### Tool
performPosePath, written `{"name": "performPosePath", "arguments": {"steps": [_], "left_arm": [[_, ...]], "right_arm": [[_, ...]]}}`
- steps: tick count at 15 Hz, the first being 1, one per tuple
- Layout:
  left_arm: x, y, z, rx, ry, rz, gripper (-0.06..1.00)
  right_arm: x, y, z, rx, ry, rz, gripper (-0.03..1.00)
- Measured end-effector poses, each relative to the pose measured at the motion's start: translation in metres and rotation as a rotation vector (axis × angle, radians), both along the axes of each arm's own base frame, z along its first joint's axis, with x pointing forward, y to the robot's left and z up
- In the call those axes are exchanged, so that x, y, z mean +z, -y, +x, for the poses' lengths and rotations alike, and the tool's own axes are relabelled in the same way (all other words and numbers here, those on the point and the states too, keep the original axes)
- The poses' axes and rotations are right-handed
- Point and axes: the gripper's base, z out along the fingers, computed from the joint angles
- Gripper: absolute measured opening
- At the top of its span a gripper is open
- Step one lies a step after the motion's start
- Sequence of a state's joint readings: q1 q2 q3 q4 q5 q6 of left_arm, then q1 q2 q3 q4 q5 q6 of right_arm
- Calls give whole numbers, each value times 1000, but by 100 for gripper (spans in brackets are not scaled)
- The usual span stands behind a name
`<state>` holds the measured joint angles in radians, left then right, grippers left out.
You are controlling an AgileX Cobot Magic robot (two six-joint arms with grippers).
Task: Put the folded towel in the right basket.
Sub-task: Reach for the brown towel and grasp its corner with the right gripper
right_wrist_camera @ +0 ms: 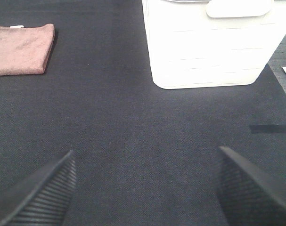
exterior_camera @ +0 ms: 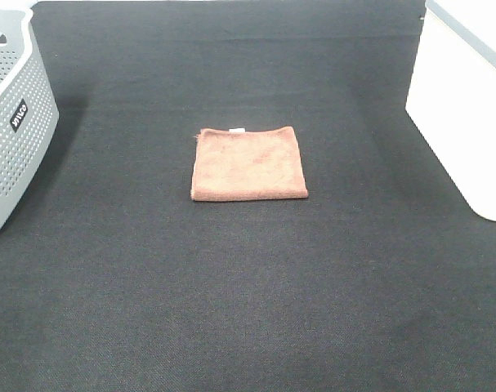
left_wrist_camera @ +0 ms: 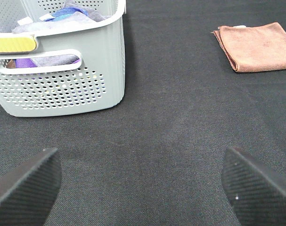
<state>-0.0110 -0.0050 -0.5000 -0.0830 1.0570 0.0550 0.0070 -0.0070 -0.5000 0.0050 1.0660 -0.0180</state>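
A folded brown towel (exterior_camera: pixel 248 163) lies flat in the middle of the black table; it also shows in the left wrist view (left_wrist_camera: pixel 257 46) and in the right wrist view (right_wrist_camera: pixel 21 49). The right basket (exterior_camera: pixel 468 106) is white, at the table's right edge, and shows in the right wrist view (right_wrist_camera: pixel 209 42). Neither gripper shows in the exterior high view. My left gripper (left_wrist_camera: pixel 143 188) is open and empty above bare table. My right gripper (right_wrist_camera: pixel 145 193) is open and empty, short of the white basket.
A grey perforated basket (exterior_camera: pixel 11 122) stands at the left edge; in the left wrist view (left_wrist_camera: pixel 62 61) it holds several coloured cloths. A strip of black tape (right_wrist_camera: pixel 271 128) lies on the table near the white basket.
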Motion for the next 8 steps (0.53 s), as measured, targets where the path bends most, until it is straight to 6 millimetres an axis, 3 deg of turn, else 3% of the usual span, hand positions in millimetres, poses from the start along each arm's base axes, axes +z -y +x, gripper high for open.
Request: {"name": "performPosePath", "arguments": {"steps": [8], "left_arm": [[0, 0, 0, 0, 0, 0, 87]], "right_arm": [[0, 0, 0, 0, 0, 0, 76]]}}
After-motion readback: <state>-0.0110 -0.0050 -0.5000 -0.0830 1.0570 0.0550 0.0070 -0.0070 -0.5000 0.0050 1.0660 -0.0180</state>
